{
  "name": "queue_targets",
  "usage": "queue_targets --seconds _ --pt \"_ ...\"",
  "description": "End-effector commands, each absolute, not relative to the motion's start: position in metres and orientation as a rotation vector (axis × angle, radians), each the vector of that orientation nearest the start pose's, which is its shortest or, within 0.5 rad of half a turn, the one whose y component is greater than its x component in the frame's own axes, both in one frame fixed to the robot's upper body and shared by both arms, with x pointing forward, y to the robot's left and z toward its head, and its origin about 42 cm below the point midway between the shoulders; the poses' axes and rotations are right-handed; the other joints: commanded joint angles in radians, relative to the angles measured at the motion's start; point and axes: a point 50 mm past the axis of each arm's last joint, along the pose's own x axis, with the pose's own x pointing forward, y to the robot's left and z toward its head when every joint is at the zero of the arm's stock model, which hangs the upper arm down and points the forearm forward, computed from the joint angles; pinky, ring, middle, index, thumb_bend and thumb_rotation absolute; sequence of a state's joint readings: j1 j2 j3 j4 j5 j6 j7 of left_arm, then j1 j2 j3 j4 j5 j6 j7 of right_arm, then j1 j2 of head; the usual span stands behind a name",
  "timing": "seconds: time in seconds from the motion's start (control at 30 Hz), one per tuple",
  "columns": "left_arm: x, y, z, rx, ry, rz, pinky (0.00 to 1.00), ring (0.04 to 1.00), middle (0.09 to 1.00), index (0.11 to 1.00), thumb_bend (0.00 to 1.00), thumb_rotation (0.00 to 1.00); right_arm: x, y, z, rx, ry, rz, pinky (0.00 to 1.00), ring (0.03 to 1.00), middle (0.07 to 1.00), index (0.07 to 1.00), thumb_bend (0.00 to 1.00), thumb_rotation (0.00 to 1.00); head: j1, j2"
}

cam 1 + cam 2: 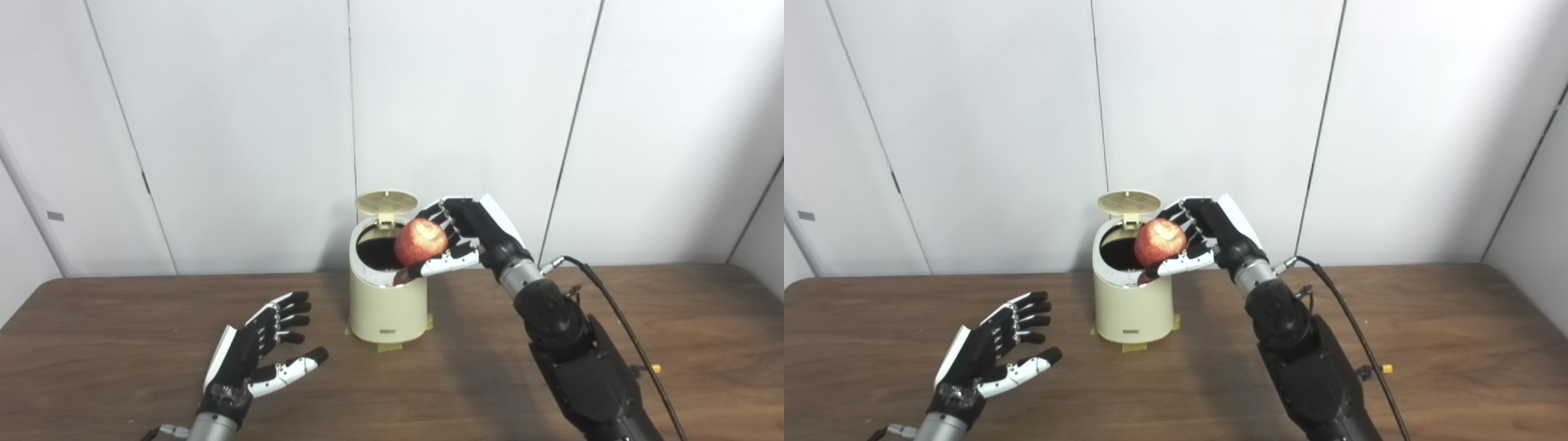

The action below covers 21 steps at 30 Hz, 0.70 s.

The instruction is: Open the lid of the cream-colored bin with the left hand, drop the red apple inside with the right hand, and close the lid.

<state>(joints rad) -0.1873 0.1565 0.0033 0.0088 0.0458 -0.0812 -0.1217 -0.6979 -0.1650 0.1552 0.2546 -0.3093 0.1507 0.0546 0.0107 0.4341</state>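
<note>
Black-and-white robot hand (456, 236), black cabled arm (576, 355)

Brown wooden table (674, 318) before white wall panels (465, 110).

Right hand (465, 236) raised, fingers curled; left hand (260, 352) low, fingers spread.

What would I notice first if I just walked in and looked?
The red apple, held in the right hand just over the open bin in the middle of the table. The bin's lid stands up at the back. The left hand waits open, near the table's front left.
</note>
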Motion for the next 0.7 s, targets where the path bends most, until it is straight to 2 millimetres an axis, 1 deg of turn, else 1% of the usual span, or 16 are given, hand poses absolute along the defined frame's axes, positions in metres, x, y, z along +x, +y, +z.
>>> queue_targets --seconds 0.0,0.07,0.13,0.27,0.4,0.47,0.67 --pt "0.35 0.235 0.182 0.224 -0.338 -0.15 0.68 0.767 0.804 0.825 0.74 0.18 0.48 -0.158 0.312 -0.556 -0.429 0.179 0.34 0.389 0.432 0.513 0.53 0.0 0.001 0.002" --pt "0.351 0.234 0.182 0.217 -0.337 -0.149 0.69 0.769 0.805 0.826 0.74 0.17 0.484 -0.155 0.311 -0.552 -0.426 0.184 0.33 0.382 0.429 0.512 0.53 0.0 0.005 0.0" --pt "0.351 0.233 0.182 0.216 -0.338 -0.148 0.68 0.77 0.806 0.827 0.75 0.18 0.487 -0.152 0.31 -0.555 -0.421 0.187 0.3 0.354 0.421 0.513 0.53 0.0 0.008 0.0" --pt "0.35 0.232 0.182 0.215 -0.337 -0.148 0.69 0.77 0.806 0.829 0.75 0.19 0.494 -0.144 0.309 -0.564 -0.409 0.182 0.28 0.337 0.415 0.509 0.53 0.0 0.016 0.002" --pt "0.35 0.23 0.183 0.215 -0.336 -0.147 0.69 0.771 0.807 0.831 0.75 0.19 0.499 -0.138 0.309 -0.557 -0.424 0.192 0.35 0.374 0.419 0.524 0.52 0.0 0.02 0.003" --pt "0.349 0.23 0.183 0.212 -0.333 -0.147 0.69 0.771 0.807 0.829 0.75 0.19 0.502 -0.135 0.308 -0.546 -0.424 0.195 0.36 0.377 0.421 0.528 0.52 0.0 0.023 0.004" --pt "0.348 0.228 0.183 0.199 -0.33 -0.152 0.69 0.774 0.805 0.828 0.74 0.17 0.506 -0.126 0.305 -0.526 -0.405 0.187 0.34 0.369 0.421 0.53 0.52 0.0 0.028 0.006"
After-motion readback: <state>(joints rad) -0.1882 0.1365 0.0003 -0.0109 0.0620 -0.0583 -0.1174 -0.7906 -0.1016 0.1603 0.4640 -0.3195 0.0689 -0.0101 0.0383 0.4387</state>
